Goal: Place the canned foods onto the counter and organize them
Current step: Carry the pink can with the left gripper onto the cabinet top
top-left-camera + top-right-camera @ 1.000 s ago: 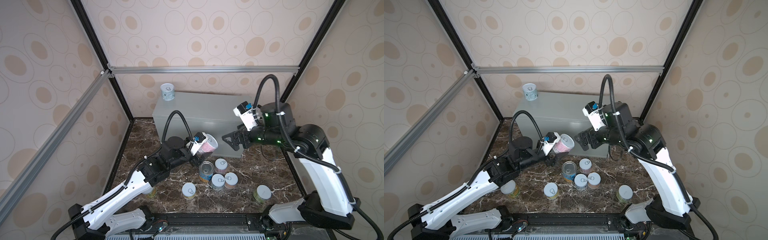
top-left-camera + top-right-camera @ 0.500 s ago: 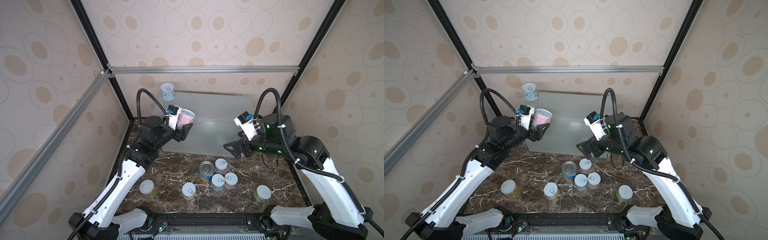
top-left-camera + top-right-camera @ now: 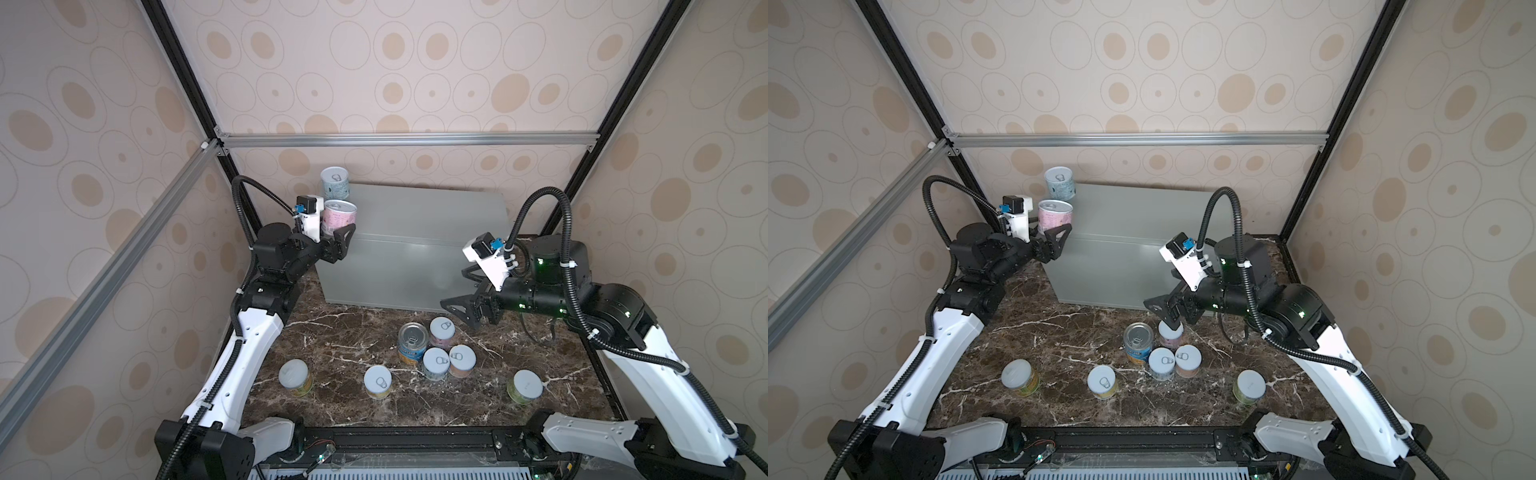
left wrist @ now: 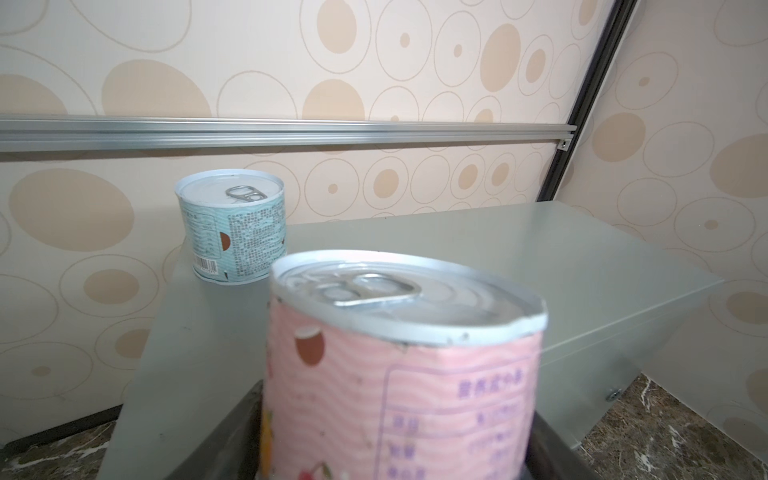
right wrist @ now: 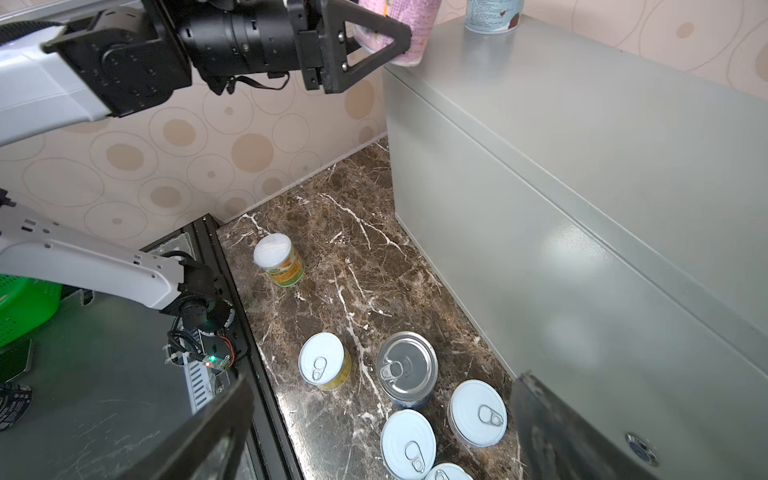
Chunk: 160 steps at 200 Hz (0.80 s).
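Since prev. frames L arm is bringing pink can point(image 3: 339, 217) up from marble surface point(image 3: 340, 332) to counter point(image 3: 419, 212), left front corner, near teal can point(image 3: 335, 183) standing on top. L jaws are clamping pink can upright. R jaws are hanging wide apart, empty, just above the cluster round the blue can point(image 3: 412, 343).

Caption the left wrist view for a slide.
Pink can held before the grey counter; a teal can stands at its corner.
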Available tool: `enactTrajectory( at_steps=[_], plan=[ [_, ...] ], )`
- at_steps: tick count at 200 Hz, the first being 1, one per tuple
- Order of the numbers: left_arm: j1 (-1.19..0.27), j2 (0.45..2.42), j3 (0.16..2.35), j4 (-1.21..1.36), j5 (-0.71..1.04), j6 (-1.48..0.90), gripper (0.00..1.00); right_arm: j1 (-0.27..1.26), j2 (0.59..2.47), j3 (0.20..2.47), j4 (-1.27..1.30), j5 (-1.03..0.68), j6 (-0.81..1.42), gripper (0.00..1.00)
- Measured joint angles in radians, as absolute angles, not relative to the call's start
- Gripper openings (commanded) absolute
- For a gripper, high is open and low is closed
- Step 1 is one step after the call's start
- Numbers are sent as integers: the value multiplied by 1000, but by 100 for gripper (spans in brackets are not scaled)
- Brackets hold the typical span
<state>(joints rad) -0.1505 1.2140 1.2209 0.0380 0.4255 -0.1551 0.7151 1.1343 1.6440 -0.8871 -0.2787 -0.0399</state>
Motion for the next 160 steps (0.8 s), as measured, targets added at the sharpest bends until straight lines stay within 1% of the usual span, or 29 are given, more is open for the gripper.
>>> enactTrajectory(
  at_steps=[43, 94, 106, 118, 136, 160],
  plan=[
    [-115, 1271, 1217, 88, 441, -168, 58, 715, 1086, 1584, -851, -308, -75, 100],
    [-100, 1304, 1196, 153, 440, -172, 64, 715, 1062, 1567, -832, -320, -103, 100],
    [-98, 1309, 1194, 164, 440, -173, 68, 715, 1060, 1557, -825, -321, -104, 100],
    [-96, 1314, 1194, 173, 440, -173, 75, 715, 1059, 1548, -819, -322, -107, 100],
    [-94, 1320, 1194, 182, 439, -172, 81, 715, 1060, 1540, -815, -324, -107, 100],
    [-88, 1321, 1188, 187, 436, -171, 85, 715, 1062, 1539, -808, -329, -107, 100]
  ],
)
